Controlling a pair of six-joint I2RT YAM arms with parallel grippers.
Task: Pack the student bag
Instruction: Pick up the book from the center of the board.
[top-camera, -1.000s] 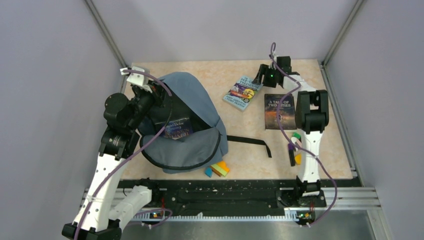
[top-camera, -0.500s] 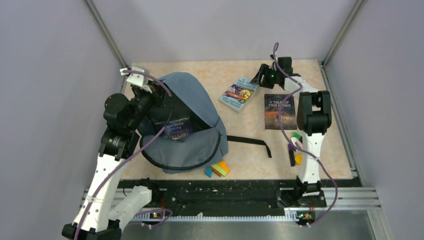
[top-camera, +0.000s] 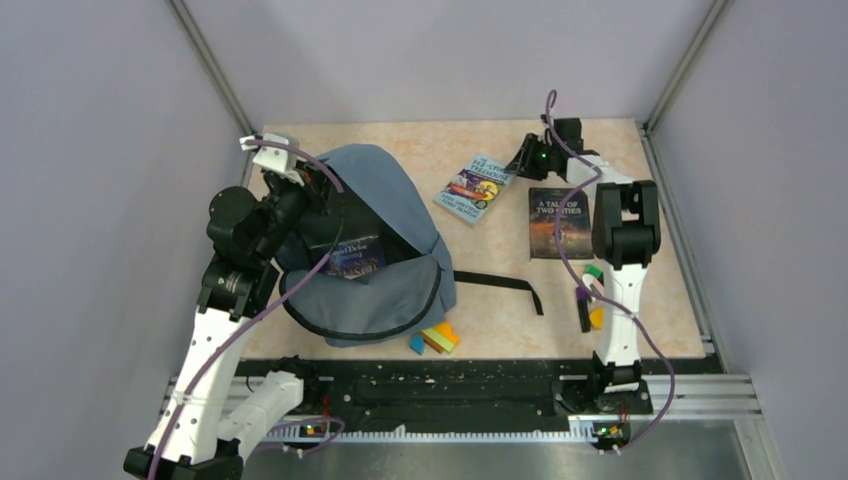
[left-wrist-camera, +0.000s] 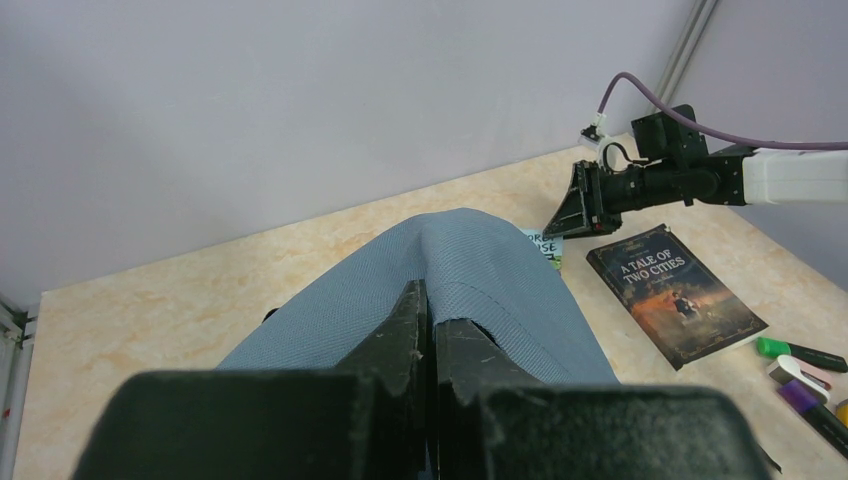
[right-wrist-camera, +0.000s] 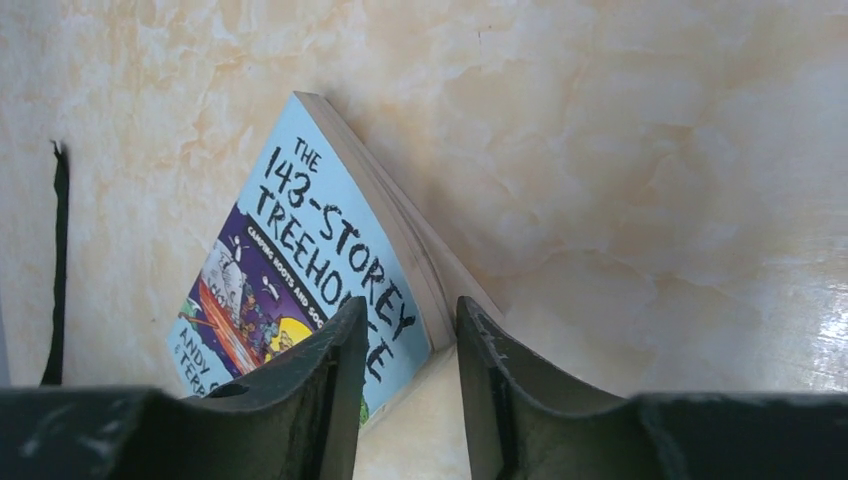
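The student bag (left-wrist-camera: 480, 270) is being pinched by its fabric between the pressed-together jaws of the left gripper (left-wrist-camera: 431, 310), likely to hold its mouth open. A corner of the 143-Storey Treehouse book (right-wrist-camera: 300, 260) is being straddled, unclamped, by the part-spread jaws of the right gripper (right-wrist-camera: 410, 305), apparently for pickup.

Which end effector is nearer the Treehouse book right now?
Right. The right end effector straddles a corner of the Treehouse book; the left end effector is well away, shut on fabric of the student bag.
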